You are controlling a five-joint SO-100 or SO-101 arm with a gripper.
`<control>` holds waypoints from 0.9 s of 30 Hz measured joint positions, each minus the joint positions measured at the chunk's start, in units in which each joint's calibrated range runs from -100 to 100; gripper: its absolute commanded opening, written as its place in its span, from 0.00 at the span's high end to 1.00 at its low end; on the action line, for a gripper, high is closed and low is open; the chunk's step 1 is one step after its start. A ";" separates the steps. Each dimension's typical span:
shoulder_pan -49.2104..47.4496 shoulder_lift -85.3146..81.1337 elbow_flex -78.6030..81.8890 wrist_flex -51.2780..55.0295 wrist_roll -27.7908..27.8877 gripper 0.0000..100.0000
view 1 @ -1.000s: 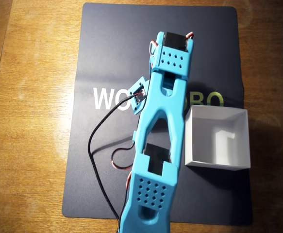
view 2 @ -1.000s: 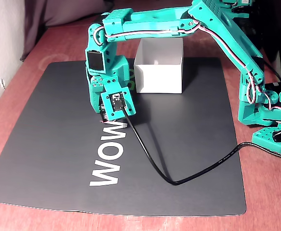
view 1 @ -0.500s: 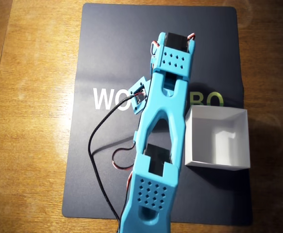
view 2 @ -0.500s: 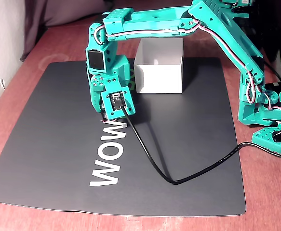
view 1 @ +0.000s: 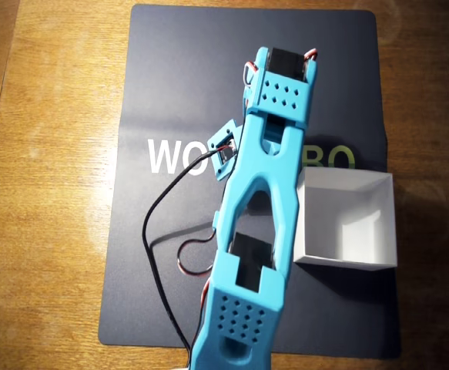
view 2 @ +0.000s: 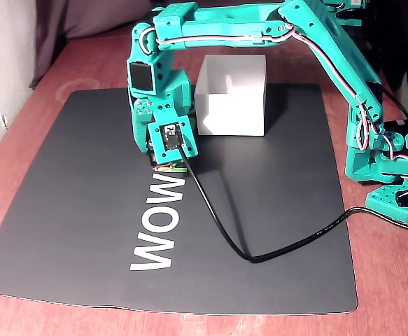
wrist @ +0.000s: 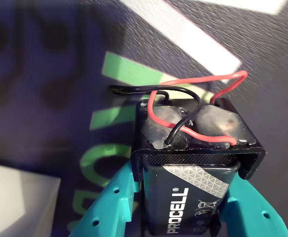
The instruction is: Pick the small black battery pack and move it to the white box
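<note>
In the wrist view the small black battery pack (wrist: 193, 163), a black holder with a PROCELL 9V cell and red and black wires, sits between my two teal fingers (wrist: 109, 202). My gripper (wrist: 185, 180) is shut on it. In the fixed view the gripper (view 2: 163, 159) points down, low over the dark mat (view 2: 85, 210), just left of and in front of the white box (view 2: 231, 105). The pack is mostly hidden there. In the overhead view the arm (view 1: 259, 208) covers gripper and pack; the open white box (view 1: 347, 220) lies just right of the arm.
The mat carries white "WOW" lettering (view 2: 158, 224) and green letters (wrist: 124, 89). A black cable (view 2: 259, 255) runs from the wrist camera across the mat to the right. The arm's base (view 2: 392, 168) stands at the right on the wooden table (view 1: 47, 193).
</note>
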 measured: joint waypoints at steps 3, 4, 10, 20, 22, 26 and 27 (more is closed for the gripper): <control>0.00 -1.61 0.00 0.09 0.11 0.95; 0.00 -2.29 0.00 0.09 0.21 0.95; 0.00 -9.32 0.00 0.17 0.21 0.94; 2.47 -26.78 0.09 4.19 -5.57 0.94; 6.18 -29.75 0.27 7.41 -6.83 0.94; 16.07 -32.71 0.27 12.12 -8.15 0.94; 18.91 -32.88 0.27 12.65 -8.15 0.94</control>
